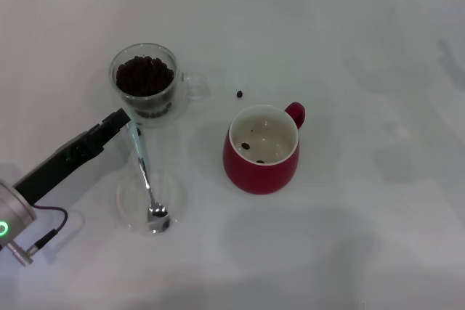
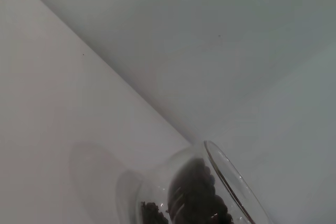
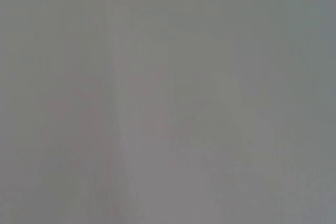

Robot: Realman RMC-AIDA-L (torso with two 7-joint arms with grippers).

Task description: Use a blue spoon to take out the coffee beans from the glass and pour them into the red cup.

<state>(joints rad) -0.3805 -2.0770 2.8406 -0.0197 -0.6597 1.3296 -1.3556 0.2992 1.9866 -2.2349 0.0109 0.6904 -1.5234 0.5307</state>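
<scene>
White counter (image 1: 363,34) carries everything in the head view. Near the far left stands the glass (image 1: 145,83), upright, its clear handle toward the red cup, and heaped almost to the rim with the coffee beans (image 1: 145,75); the left wrist view shows the same glass (image 2: 210,192) close up, rim and dark beans (image 2: 197,195) inside. To the right of it and nearer the robot, well apart, sits the red cup (image 1: 261,150), upright, handle at its far right, with two beans lying on its cream inside. One loose bean (image 1: 239,94) rests on the counter between glass and cup, just beyond the cup's rim. On the near side of the glass lies a flat clear glass dish (image 1: 127,197), and the blue spoon (image 1: 143,165) reaches from it toward the glass: its metal bowl rests in the dish, its pale handle end is at the tip of the left end effector (image 1: 125,120). That dark end effector comes in from the lower left and sits just beside the near wall of the glass; it is opening at the spoon's handle, though the fingertips themselves are hard to make out. Nothing of the right end effector shows in any view, and the right wrist view gives only a blank grey surface.
</scene>
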